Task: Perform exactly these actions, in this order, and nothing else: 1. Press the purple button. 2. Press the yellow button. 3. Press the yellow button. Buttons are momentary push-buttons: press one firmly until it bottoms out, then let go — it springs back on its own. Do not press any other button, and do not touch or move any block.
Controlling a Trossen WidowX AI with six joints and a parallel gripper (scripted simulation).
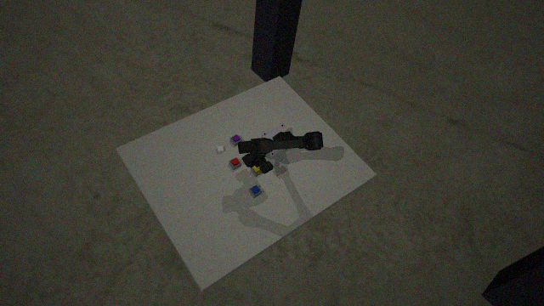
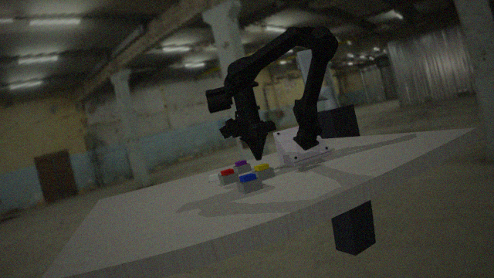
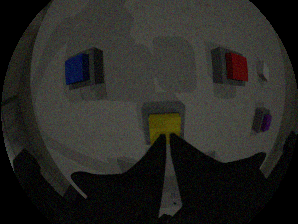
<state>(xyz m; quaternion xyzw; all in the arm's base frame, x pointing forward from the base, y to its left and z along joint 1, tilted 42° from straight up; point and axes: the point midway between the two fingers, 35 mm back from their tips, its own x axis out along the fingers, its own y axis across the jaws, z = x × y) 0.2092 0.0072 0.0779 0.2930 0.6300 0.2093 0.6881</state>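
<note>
Pincer (image 2: 257, 156) tips are pressed together on nothing, hanging just above the yellow button (image 2: 262, 167), which sits directly below them. Red button (image 2: 227, 172) and blue button (image 2: 248, 177) flank it near on either side. Any sideways drift on descent could, I judge, clip a neighbouring housing or land off-centre without bottoming out.

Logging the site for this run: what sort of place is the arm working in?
It looks like a large, dim industrial hall or warehouse: pale concrete pillars, long ceiling strip lights and a bare concrete floor surround the white tabletop carrying the black robot arm.
</note>
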